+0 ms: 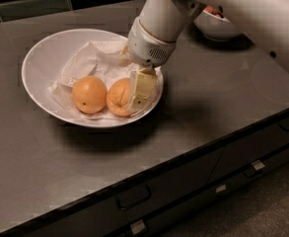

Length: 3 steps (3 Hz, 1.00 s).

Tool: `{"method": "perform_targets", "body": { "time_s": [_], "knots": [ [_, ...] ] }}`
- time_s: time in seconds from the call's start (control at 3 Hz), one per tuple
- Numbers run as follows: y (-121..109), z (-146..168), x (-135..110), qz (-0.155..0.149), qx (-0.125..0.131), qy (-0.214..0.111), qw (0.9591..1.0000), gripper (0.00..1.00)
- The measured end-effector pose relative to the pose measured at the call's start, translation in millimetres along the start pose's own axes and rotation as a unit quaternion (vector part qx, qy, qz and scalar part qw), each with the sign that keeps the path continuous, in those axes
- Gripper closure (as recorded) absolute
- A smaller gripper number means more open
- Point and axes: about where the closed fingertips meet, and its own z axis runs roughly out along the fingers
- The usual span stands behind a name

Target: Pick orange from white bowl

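The large white bowl [34, 59], lined with crumpled white paper [92, 60], sits on the dark counter at the left. Two oranges lie at its front. The orange [117, 97] with the curved crease is the right one. The smoother orange with a dark dot [89, 94] is to its left. My gripper [140, 94] reaches down from the upper right into the bowl. Its yellowish tip lies against the right side of the creased orange and covers part of it. The right side of that orange is hidden by the gripper.
A smaller white bowl with red fruit [218, 27] stands at the back right, partly behind my arm. The counter's front edge [193, 154] runs diagonally, with drawers and handles below it. A dark tiled wall lies behind the counter.
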Motion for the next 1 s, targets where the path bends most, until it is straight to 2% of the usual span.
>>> {"method": "perform_targets", "body": {
  "time_s": [1.0],
  "knots": [
    [-3, 14, 15, 0.015, 0.029, 0.005, 0.9994, 0.22]
  ]
}}
